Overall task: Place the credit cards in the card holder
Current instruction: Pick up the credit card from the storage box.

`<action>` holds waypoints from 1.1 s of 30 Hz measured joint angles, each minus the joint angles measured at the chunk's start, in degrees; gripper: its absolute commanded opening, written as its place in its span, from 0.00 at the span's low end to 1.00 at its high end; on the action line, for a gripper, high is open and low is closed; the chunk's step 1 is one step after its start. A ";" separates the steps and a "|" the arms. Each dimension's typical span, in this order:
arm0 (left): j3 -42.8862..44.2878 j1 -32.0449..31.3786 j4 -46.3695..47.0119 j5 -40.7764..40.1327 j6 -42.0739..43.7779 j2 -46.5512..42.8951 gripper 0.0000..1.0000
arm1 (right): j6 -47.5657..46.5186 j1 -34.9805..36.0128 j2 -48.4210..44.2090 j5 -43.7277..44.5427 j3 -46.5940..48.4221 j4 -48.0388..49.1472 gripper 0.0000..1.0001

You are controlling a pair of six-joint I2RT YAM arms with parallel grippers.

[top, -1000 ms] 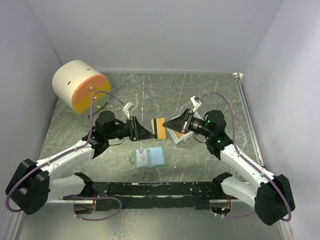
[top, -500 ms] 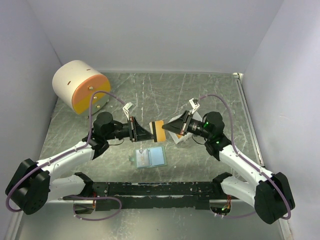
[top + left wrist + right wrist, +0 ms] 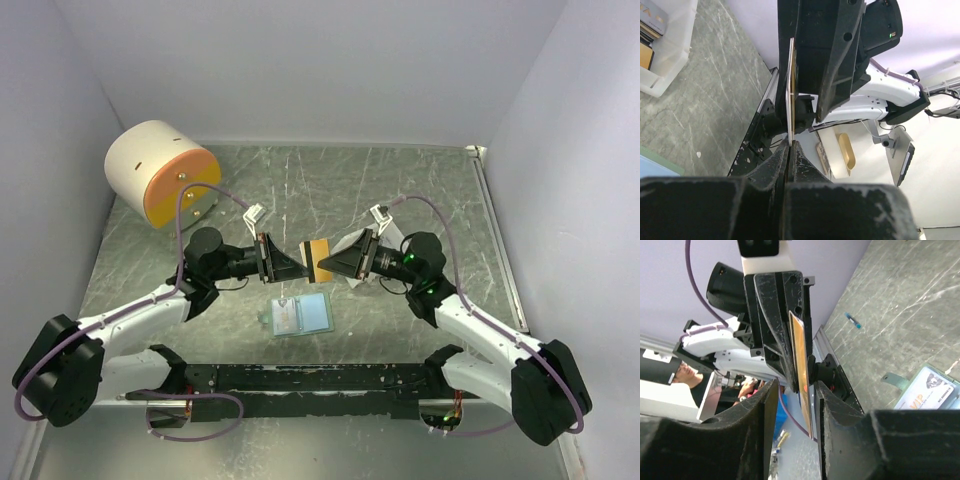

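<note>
My left gripper (image 3: pixel 303 265) is shut on one long edge of an orange-gold credit card (image 3: pixel 318 258) and holds it flat above the table. In the left wrist view the card (image 3: pixel 791 90) sticks up from the closed jaws (image 3: pixel 790 144). My right gripper (image 3: pixel 326 264) is open, and its two fingers stand either side of the card's far edge (image 3: pixel 801 357) without clamping it. The card holder (image 3: pixel 303 314) lies open below, pale blue inside, with a card in its left pocket. More cards (image 3: pixel 651 22) sit in the white tray (image 3: pixel 670 55).
The round cream-and-orange drawer cabinet (image 3: pixel 160 172) stands at the back left. The white tray (image 3: pixel 362 272) is mostly hidden behind my right gripper. The open wallet also shows in the right wrist view (image 3: pixel 932 387). Side walls enclose the table.
My right gripper has moved left toward the card, so its open fingers now straddle the card's free edge. The left gripper and the card have barely moved.
</note>
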 measured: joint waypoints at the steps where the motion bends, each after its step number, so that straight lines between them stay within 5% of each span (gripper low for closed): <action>1: -0.22 0.00 0.74 0.07 -0.42 0.15 0.07 | 0.52 0.42 0.17 -0.15 -0.20 0.79 0.36; 11: -0.42 0.00 1.29 0.44 -0.35 0.59 0.11 | 2.82 1.70 1.68 -0.50 -1.16 4.96 0.14; 20: 0.46 -0.26 -11.47 -2.34 6.99 -4.09 0.20 | 2.19 1.84 1.46 -0.39 -1.16 3.63 0.12; 28: 0.46 -0.26 -13.09 -2.54 7.69 -4.87 0.23 | 2.08 1.70 1.44 0.20 -1.16 3.61 0.00; 33: -0.66 -0.26 -10.60 -2.27 6.03 -5.31 0.38 | 2.27 1.70 1.44 0.39 -1.29 4.13 0.00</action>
